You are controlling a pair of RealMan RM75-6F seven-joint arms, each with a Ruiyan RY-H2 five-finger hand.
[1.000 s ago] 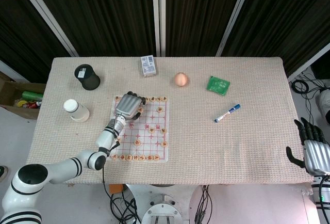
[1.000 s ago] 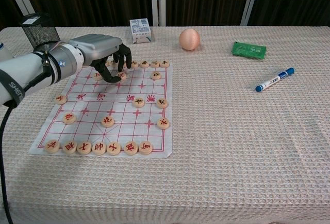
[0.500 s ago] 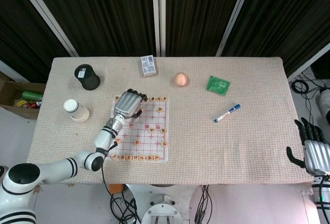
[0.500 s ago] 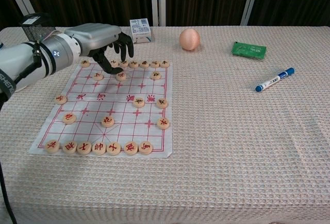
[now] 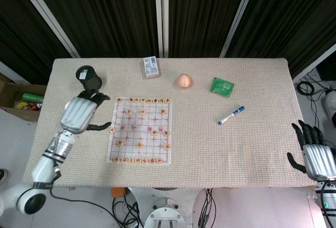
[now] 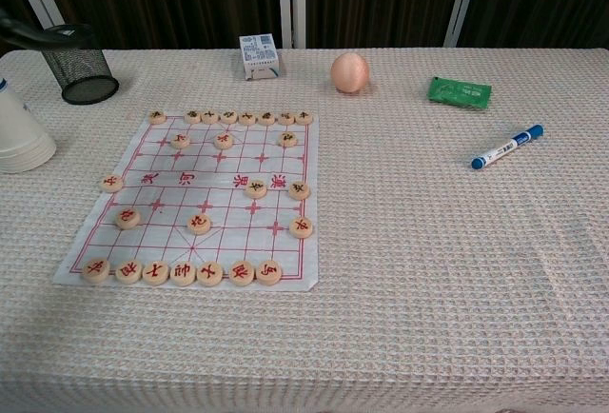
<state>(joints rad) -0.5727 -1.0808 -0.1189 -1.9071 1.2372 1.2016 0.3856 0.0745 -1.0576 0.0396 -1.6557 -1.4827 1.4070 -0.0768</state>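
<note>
Wooden chess pieces [image 6: 199,224] sit untouched as the left hand [image 5: 79,114] hovers beside the board [image 5: 139,131], fingers spread, holding nothing, apparently between moves; another pick needs a reach back over.

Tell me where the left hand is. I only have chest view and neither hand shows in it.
Observer: In head view the left hand is left of the chess board, off the sheet, fingers spread, holding nothing.
Operator: Is it over the white bottle?
Observer: Seems so. It sits just in front of the black mesh cup, and head view shows only a sliver of the bottle beside the hand.
Operator: Right hand?
Observer: The right hand is at the right edge of the table, fingers apart, touching nothing.
</note>
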